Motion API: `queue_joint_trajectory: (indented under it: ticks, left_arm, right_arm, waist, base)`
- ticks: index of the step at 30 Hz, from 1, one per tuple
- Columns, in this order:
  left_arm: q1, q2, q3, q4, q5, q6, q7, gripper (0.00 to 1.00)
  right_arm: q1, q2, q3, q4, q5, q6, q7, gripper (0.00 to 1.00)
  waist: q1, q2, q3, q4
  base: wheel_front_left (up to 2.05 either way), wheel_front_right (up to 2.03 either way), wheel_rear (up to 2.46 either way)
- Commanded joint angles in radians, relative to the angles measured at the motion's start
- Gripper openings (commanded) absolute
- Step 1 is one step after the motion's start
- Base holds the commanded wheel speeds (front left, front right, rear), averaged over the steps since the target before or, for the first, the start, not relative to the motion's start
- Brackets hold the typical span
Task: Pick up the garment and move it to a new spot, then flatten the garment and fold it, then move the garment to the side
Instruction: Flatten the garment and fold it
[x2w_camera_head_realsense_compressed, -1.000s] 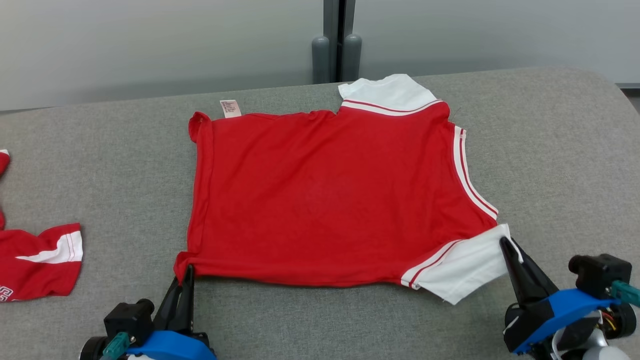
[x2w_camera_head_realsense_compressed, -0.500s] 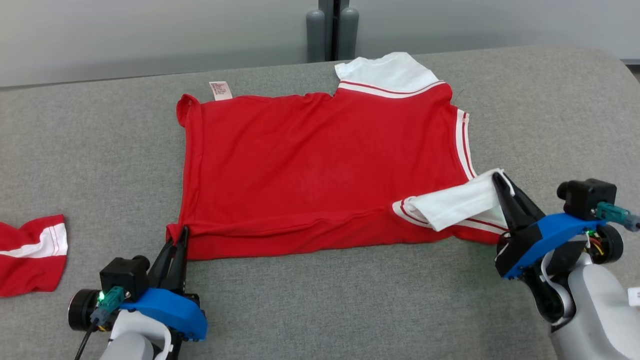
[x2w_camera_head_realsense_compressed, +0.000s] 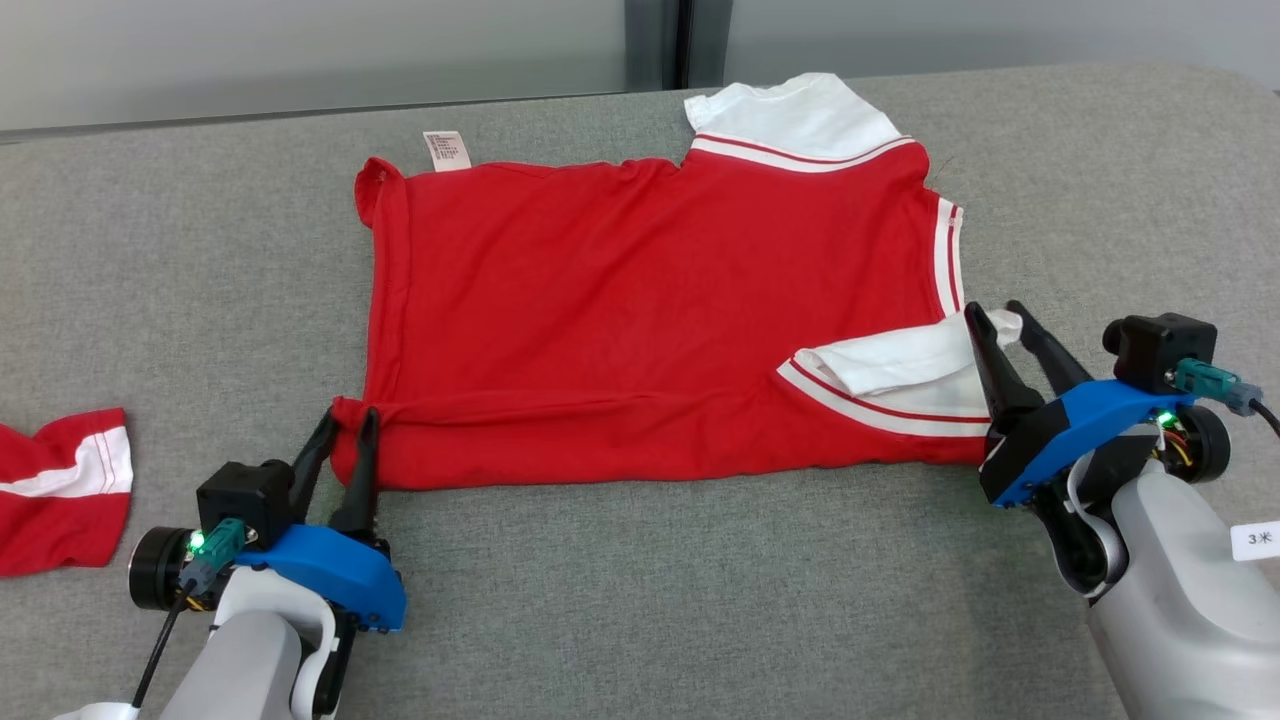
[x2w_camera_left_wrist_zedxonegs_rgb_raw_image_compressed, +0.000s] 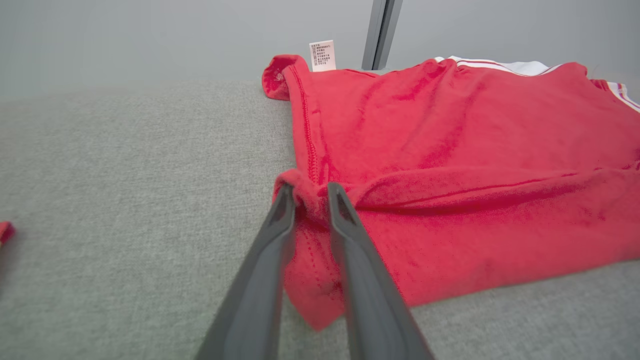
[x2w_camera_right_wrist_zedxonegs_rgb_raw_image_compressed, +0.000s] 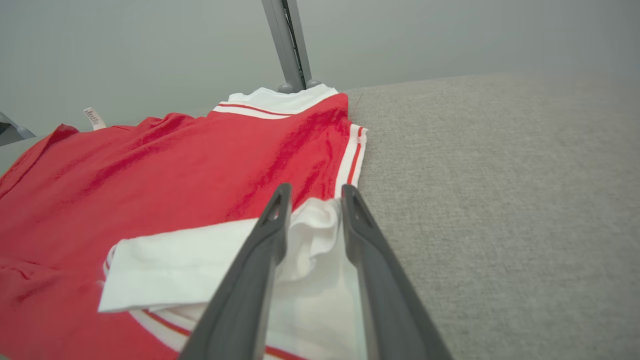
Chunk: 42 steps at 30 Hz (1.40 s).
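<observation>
- Currently, the left gripper has its fingers slightly apart, astride the near-left hem corner of the garment, which lies spread on the grey surface. Retracting low could snag this bunched corner and open the hem fold.
- The right gripper, fingers likewise apart, straddles the folded-in white sleeve. Cloth catching on a fingertip would drag the sleeve outward.

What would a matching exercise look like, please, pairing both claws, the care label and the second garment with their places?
1 left claw
2 right claw
3 care label
4 second garment

A at the folded white sleeve
B on the table, left of the shirt
C at the shirt's far edge
D at the shirt's bunched near corner

Pairs: 1-D; 2-A; 3-C; 4-B
</observation>
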Motion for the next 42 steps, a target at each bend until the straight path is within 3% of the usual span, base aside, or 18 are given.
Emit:
queue_joint_trajectory:
  ticks: [1,8,15,34,35,36,37,39,42]
  left_arm:
    - [-0.021,-0.008,0.000,0.014,-0.002,0.001,-0.013,1.00]
    - [0.025,-0.030,0.018,0.024,0.000,0.012,-0.034,1.00]
    - [0.077,-0.041,0.031,0.034,-0.003,0.016,-0.037,1.00]
    - [0.027,-0.051,0.024,0.147,-0.010,-0.012,-0.036,1.00]
    - [0.023,-0.054,0.021,0.155,-0.012,-0.017,-0.036,0.95]
    - [0.017,-0.056,0.020,0.162,-0.013,-0.019,-0.036,0.62]
    - [0.011,-0.059,0.019,0.166,-0.014,-0.021,-0.036,0.32]
    - [0.001,-0.061,0.021,0.169,-0.013,-0.026,-0.036,0.00]
    - [-0.004,-0.065,0.030,0.164,-0.010,-0.031,-0.036,0.00]
  right_arm:
    - [-0.011,-0.016,0.008,0.023,0.013,0.000,-0.024,1.00]
    - [0.053,-0.067,0.038,0.055,0.038,0.000,-0.108,1.00]
    - [0.138,-0.108,0.069,0.033,0.027,0.000,-0.108,1.00]
    - [0.131,-0.027,0.101,0.106,0.017,0.000,-0.074,1.00]
    - [0.127,-0.022,0.103,0.113,0.020,0.000,-0.075,0.95]
    - [0.125,-0.019,0.105,0.120,0.022,0.000,-0.078,0.62]
    - [0.124,-0.017,0.107,0.127,0.025,0.000,-0.082,0.02]
    - [0.117,-0.016,0.108,0.136,0.032,0.000,-0.093,0.00]
    - [0.109,-0.016,0.109,0.143,0.042,0.000,-0.112,0.00]
  waist:
    - [-0.0002,0.0000,-0.005,0.002]
    - [-0.0002,0.0000,-0.041,0.005]
    - [-0.0002,0.0000,-0.059,-0.002]
    - [-0.0002,0.0000,-0.038,-0.016]
    - [-0.0002,0.0000,-0.037,-0.015]
    - [-0.0002,0.0000,-0.037,-0.014]
    - [-0.0002,0.0000,-0.038,-0.013]
    - [-0.0002,0.0000,-0.040,-0.012]
    - [-0.0002,0.0000,-0.048,-0.011]
  base:
    - [0.00,0.00,0.00]
    - [0.00,0.00,0.00]
    - [0.00,0.00,0.00]
    - [0.00,0.00,0.00]
    - [0.00,0.00,0.00]
    - [0.00,0.00,0.00]
    - [0.00,0.00,0.00]
    - [0.00,0.00,0.00]
    - [0.00,0.00,0.00]
